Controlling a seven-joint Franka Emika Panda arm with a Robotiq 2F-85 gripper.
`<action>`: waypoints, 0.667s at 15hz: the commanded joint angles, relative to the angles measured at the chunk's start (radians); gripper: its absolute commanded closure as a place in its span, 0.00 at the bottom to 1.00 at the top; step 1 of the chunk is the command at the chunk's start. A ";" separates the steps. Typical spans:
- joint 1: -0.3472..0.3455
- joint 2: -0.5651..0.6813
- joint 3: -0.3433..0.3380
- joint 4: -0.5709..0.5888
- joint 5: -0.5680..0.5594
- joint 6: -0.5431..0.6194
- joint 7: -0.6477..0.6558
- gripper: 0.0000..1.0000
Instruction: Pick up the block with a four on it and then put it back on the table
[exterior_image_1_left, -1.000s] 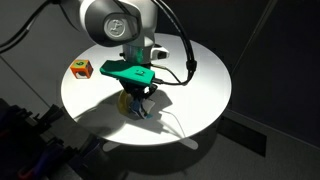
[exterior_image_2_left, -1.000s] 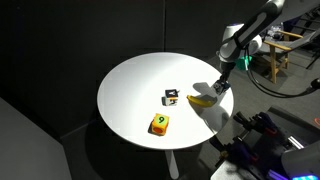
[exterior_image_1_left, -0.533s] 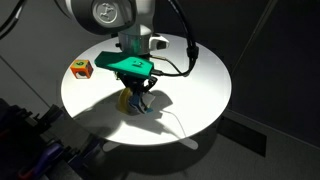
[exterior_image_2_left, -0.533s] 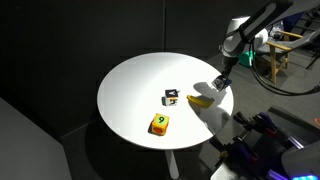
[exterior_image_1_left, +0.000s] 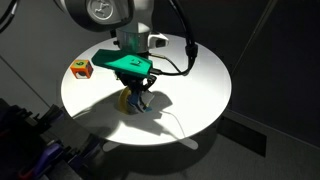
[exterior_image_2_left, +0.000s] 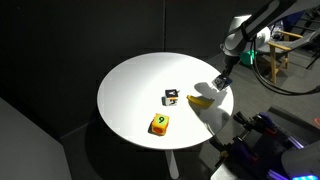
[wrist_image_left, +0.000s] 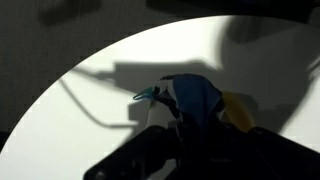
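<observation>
A soft-looking blue object shows between my fingers in the wrist view. It also shows as a blue patch under the gripper in an exterior view (exterior_image_1_left: 141, 108). My gripper (exterior_image_1_left: 138, 102) (exterior_image_2_left: 215, 89) (wrist_image_left: 195, 128) is shut on it, well above the round white table (exterior_image_1_left: 200, 90) (exterior_image_2_left: 130, 90) near the table's edge. The object is clear of the tabletop.
A yellow object (exterior_image_1_left: 126, 99) (exterior_image_2_left: 202, 99) (wrist_image_left: 238, 110) lies below the gripper. An orange-red cube (exterior_image_1_left: 80, 69) (exterior_image_2_left: 159, 124) sits near the table's edge. A black-and-white cube (exterior_image_2_left: 172, 96) sits near the table's middle. Dark floor and equipment surround the table.
The arm rose a little between one second and half a second ago. It has held still since then. The cubes have not moved.
</observation>
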 joint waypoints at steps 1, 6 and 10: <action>0.006 0.000 -0.006 0.000 0.003 -0.002 -0.001 0.77; 0.005 0.000 -0.007 -0.001 0.002 -0.002 -0.002 0.59; 0.005 0.000 -0.008 -0.001 0.002 -0.002 -0.002 0.59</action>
